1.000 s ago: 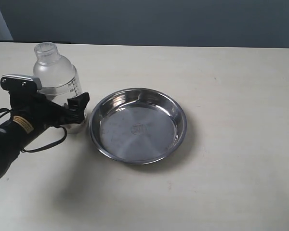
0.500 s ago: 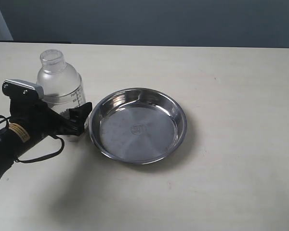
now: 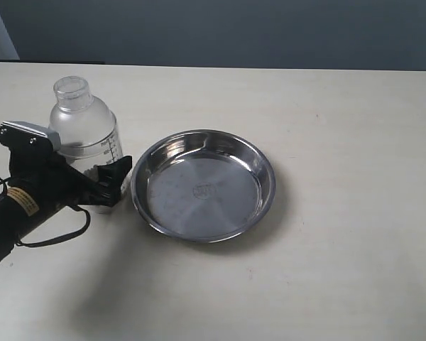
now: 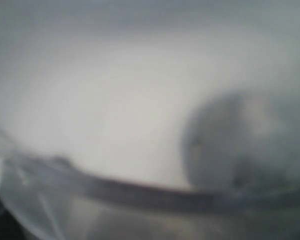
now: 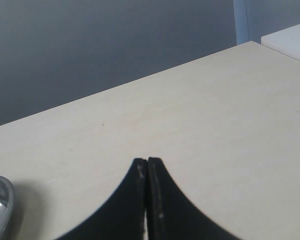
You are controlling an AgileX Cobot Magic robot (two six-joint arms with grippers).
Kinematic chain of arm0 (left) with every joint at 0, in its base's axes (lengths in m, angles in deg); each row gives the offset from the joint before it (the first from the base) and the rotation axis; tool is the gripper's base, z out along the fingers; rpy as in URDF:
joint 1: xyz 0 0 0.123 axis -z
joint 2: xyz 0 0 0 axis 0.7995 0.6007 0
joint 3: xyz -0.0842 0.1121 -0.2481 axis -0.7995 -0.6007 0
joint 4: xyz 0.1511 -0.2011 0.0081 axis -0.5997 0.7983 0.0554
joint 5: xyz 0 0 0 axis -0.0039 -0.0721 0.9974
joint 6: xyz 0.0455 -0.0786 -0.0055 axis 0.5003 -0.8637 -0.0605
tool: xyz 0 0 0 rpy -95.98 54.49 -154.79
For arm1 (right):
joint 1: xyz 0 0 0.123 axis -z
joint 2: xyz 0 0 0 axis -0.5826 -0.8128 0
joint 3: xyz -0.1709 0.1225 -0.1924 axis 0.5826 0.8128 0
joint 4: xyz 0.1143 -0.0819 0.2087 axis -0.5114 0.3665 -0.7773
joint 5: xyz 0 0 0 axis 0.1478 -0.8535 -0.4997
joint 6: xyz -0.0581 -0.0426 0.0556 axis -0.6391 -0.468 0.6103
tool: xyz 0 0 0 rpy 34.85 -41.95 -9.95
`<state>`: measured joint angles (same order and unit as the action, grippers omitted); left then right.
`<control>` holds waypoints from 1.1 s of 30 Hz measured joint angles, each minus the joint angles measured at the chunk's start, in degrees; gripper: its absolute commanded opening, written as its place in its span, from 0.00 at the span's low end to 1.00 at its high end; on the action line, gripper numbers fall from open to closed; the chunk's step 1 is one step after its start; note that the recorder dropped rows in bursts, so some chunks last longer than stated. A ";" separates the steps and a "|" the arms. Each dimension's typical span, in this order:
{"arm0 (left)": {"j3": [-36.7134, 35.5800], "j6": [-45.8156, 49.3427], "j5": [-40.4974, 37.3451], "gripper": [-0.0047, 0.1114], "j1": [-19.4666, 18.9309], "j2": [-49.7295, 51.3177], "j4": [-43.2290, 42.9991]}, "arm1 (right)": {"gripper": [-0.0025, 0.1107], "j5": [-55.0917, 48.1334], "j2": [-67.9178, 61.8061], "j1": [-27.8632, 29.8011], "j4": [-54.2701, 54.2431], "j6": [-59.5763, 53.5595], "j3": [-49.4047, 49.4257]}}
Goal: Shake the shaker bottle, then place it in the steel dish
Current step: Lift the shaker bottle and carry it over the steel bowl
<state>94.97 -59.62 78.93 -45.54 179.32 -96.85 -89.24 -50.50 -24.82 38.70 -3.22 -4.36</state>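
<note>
Shaker bottle (image 3: 84, 124) is standing upright inside my left gripper (image 3: 99, 177), whose jaws are spread wide and clamping its lower body. It's sitting just beside the steel dish (image 3: 204, 238), on the dish's left, though I'm not able to tell whether the base is touching the table (image 3: 341, 142). My right gripper (image 5: 147, 170) is hanging pinched fully closed on nothing, and I'm seeing black measuring marks (image 3: 108, 145) on the bottle, a yellow label (image 3: 21, 199) on the left arm and a stamped mark (image 3: 202, 190) at the dish's centre, all too small to read.
</note>
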 measured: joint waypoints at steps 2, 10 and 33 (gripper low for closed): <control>-0.40 1.06 -1.25 0.04 0.00 -0.99 0.51 | 0.02 0.00 0.00 0.00 0.00 0.00 0.00; -0.83 0.41 -7.24 0.04 0.00 -5.68 2.33 | 0.02 0.00 0.00 0.00 0.00 0.00 0.00; 16.81 -23.75 -37.16 0.04 6.72 -46.60 -24.37 | 0.02 0.00 0.00 0.00 0.00 0.00 0.00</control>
<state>111.79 -83.37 41.77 -38.83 132.71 -121.22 -89.24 -50.50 -24.82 38.70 -3.22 -4.36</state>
